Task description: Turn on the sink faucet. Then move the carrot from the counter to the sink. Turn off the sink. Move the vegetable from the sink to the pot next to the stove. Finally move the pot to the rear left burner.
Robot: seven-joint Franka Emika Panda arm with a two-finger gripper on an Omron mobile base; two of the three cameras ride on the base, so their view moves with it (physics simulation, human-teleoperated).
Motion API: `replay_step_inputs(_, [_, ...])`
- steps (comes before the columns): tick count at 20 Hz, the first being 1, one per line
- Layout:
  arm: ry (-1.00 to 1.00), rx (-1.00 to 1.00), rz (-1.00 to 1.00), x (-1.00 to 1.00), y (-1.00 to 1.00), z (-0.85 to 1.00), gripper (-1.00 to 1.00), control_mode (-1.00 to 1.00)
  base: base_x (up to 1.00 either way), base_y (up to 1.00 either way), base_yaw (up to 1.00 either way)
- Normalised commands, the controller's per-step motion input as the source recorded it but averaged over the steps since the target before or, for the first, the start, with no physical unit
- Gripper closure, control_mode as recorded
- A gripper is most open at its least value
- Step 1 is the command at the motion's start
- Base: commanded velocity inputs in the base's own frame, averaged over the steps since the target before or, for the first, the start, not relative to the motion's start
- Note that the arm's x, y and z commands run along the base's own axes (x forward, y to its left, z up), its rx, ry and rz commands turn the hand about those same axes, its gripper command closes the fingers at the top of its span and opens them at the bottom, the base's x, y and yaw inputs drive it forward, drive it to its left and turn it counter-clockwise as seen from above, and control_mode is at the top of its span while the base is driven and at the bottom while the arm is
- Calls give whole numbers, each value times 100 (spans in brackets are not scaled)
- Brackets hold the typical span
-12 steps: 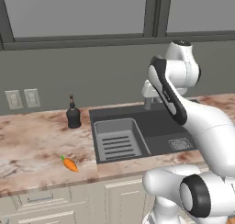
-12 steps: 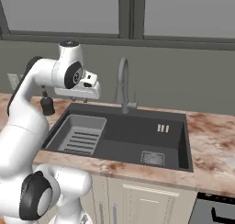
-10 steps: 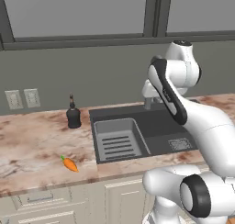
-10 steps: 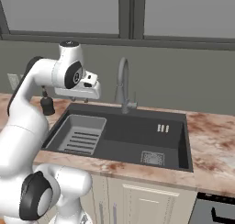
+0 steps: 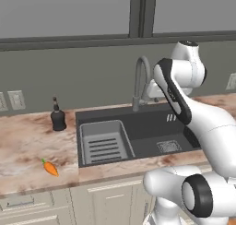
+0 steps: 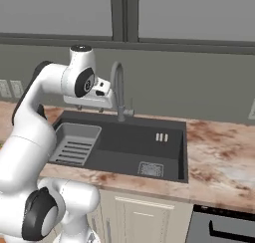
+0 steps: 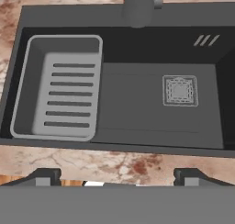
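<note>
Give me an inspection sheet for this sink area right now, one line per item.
Surface: marbled counter around a dark sink.
Job's things: carrot on the counter left of the sink; faucet behind the basin, no water seen; pot and stove nothing seen.
Clutter: grey rack in the sink's left half; dark bottle by the back wall.
Grippers: gripper open, empty, above the counter's front edge.
Cables: nothing seen.
Surroundings: window above, wall outlets, cabinets below.
</note>
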Motion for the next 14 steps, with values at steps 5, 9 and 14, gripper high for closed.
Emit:
replay_step_inputs(5, [0,0,0,0,0,0,-100,100,0,-32,0])
replay_step_inputs(9, [0,0,0,0,0,0,-100,100,0,-45,0])
replay_step_inputs(14, [0,0,0,0,0,0,-100,100,11,-27,0])
